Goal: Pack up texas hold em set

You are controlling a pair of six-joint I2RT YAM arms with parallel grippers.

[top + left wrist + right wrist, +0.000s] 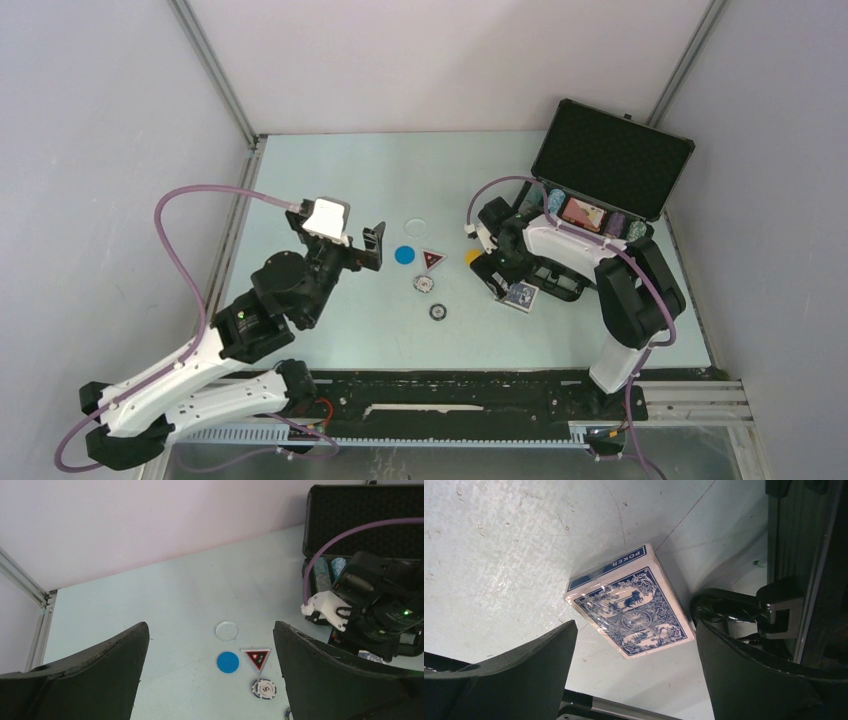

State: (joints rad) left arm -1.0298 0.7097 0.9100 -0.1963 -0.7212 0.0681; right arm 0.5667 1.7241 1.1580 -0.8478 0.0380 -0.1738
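- My left gripper (210, 627) is fully open, nothing in it. It hangs above the table (330, 180), left of centre, fingers turned to the right.
- Btw its 2 fingers, in the wrist view, 4 small things lie on the table: a clear disc (227, 630) the farthest, a blue disc (228, 662) nearer, a red triangle (256, 658) just right of the blue disc, and a striped chip (264, 688) nearest.
- Top view shows also a yellow disc (473, 256) right of the triangle, and a dark chip (438, 312) nearest to me in the group.
- My right gripper (635, 625) is wide open too and grips nothing. It is low over the blue card deck (629, 612).
- The deck lies flat on the table btw the 2 fingers, not clamped, just beside the handle (724, 610) of the briefcase (612, 160).
- The briefcase stands open at far right, lid up w/ black foam lining.
- Inside it: a red card deck (583, 212) and rows of chips (553, 200).
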